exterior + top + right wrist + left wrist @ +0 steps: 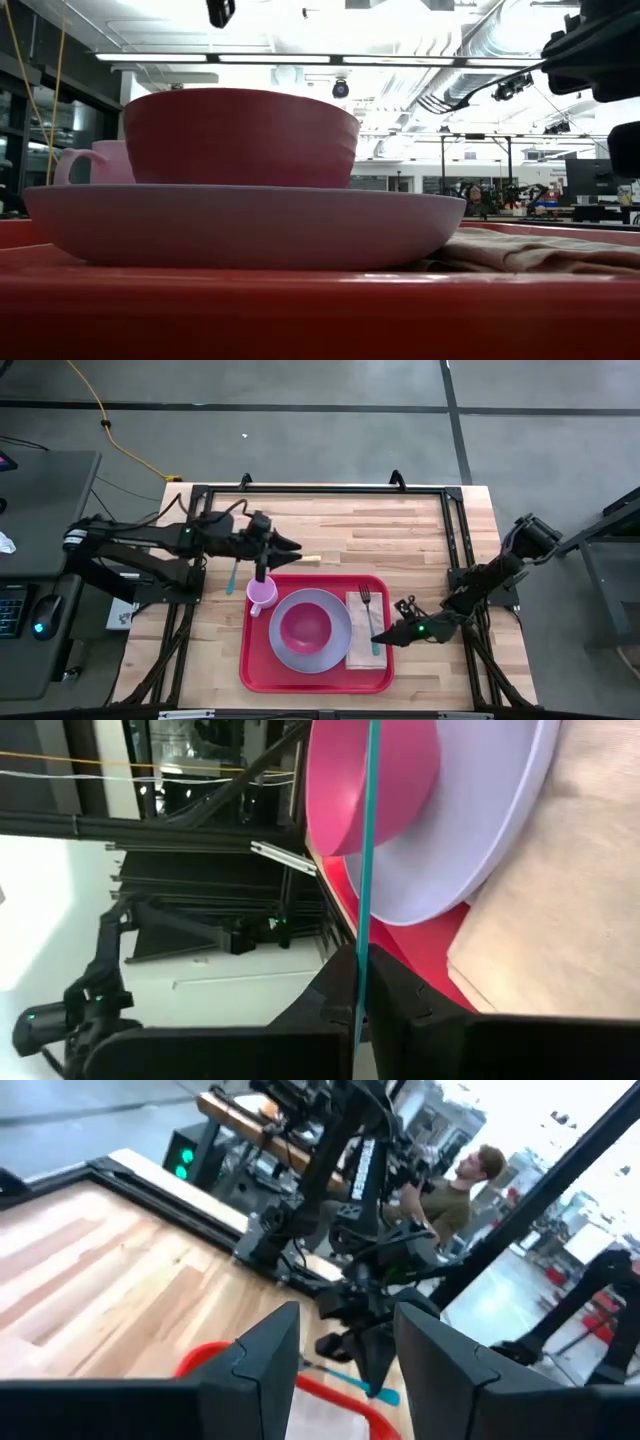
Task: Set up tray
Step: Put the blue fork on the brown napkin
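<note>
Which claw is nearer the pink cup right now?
Left. The left claw hovers just beyond the pink cup; the right claw sits across the tray, by the napkin.

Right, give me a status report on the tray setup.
Left gripper open, empty, over the table beyond the tray. Right gripper shut on teal utensil at napkin edge. No obstruction seen.

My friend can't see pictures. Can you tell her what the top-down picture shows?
A red tray on a wooden table holds a lilac plate with a pink bowl, a pink cup and a napkin with a fork. The right gripper is shut on a teal utensil over the napkin; the left gripper hovers open behind the tray.
</note>
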Tool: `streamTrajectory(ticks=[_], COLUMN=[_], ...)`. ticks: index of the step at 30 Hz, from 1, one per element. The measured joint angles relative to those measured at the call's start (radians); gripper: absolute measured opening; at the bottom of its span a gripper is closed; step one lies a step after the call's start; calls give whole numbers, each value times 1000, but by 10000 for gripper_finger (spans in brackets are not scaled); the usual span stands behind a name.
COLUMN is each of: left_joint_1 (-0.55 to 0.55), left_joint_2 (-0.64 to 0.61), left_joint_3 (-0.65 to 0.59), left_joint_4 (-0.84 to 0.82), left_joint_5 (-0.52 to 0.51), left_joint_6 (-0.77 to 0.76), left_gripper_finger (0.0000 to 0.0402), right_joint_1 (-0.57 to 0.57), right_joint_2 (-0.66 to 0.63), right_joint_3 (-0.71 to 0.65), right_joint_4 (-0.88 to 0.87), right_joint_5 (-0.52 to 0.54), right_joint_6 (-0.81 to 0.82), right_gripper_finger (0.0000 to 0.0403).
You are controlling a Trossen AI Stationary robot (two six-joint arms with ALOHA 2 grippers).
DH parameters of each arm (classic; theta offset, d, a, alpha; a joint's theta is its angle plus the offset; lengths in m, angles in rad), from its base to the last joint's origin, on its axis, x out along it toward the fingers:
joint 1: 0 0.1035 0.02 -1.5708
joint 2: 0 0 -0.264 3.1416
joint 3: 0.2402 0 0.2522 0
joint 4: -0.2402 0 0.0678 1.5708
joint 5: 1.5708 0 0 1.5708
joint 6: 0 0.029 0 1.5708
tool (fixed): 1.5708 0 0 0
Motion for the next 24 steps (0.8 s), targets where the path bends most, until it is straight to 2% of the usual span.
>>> streamTrajectory(ticks=[4,13,17,24], left_joint_1=[-5,-122,-177,-244], left_joint_2=[-68,-187,-205,-205], left_joint_3=[-75,-171,-190,-217], left_joint_4=[12,-10,-21,-21], left_joint_5=[-36,-211,-283,-360], left_joint_6=[0,7,1,-35], left_gripper_finger=[195,195,195,195], right_joint_1=[-9,-16,-16,-16], right_joint_2=[0,0,1,0], right_joint_3=[0,16,50,103], right_joint_4=[7,-72,-190,-307], right_joint_5=[-5,-103,-167,-183], right_joint_6=[16,112,165,195], right_gripper_finger=[0,0,0,0])
